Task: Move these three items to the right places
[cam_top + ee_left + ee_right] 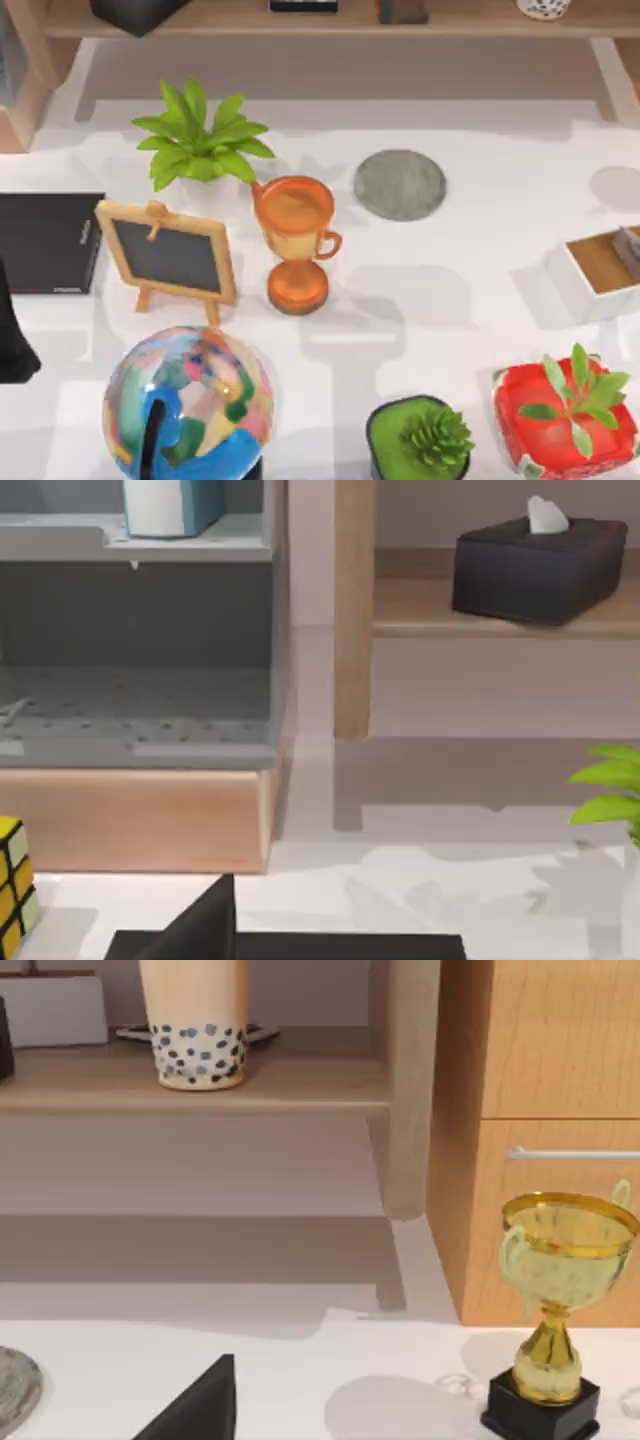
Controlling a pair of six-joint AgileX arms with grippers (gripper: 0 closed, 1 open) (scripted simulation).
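Bubble-tea cup: not yet moved.

Top view: grey coaster lies bare on the counter, right of the orange trophy; black book lies flat at the left edge, beside the chalkboard.

Left wrist view: light-blue book stands on a grey shelf.

Right wrist view: cup stands on a wooden shelf.

Step, as I judge: none begun; next, reach to the shelf. Whether my grippers are open, I cannot tell.
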